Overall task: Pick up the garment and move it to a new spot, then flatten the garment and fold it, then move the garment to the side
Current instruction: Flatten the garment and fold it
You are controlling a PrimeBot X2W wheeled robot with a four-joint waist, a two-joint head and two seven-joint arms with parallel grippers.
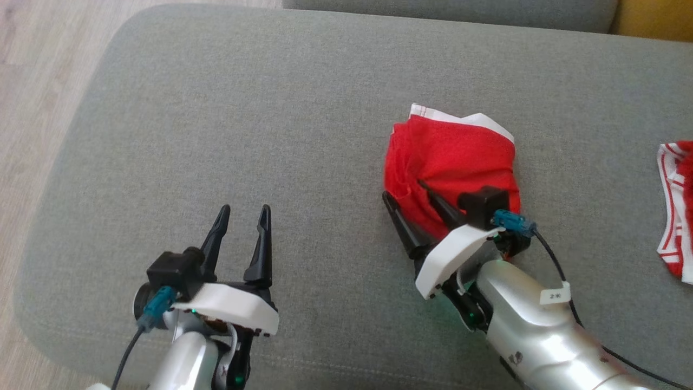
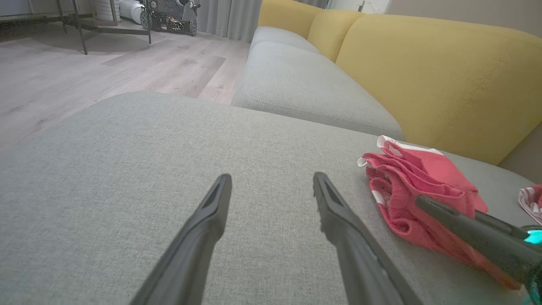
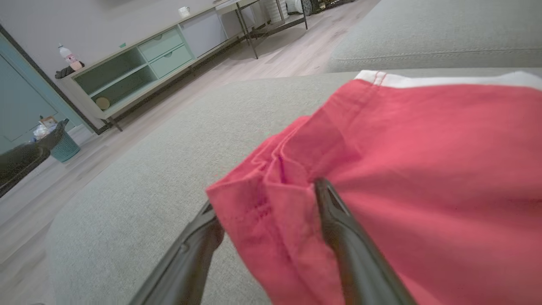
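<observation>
The garment [image 1: 455, 151] is a red cloth with a white hem, bunched in folds right of centre on the grey seat cushion [image 1: 270, 108]. My right gripper [image 1: 403, 189] is at its near left edge, open. One finger lies on top of the red cloth and the other on the cushion beside it. In the right wrist view a folded edge of the garment [image 3: 423, 169] sits loose between the spread fingers of the right gripper [image 3: 266, 197]. My left gripper [image 1: 243, 208] hovers open over bare cushion to the left, holding nothing. The left wrist view shows the left gripper [image 2: 271, 182] and the garment [image 2: 415, 178].
Another red and white cloth [image 1: 674, 206] lies at the cushion's right edge. The cushion ends in a rounded edge with wooden floor [image 1: 32, 65] to the left. A second grey cushion [image 2: 296, 80] and a yellow backrest [image 2: 423, 72] lie beyond.
</observation>
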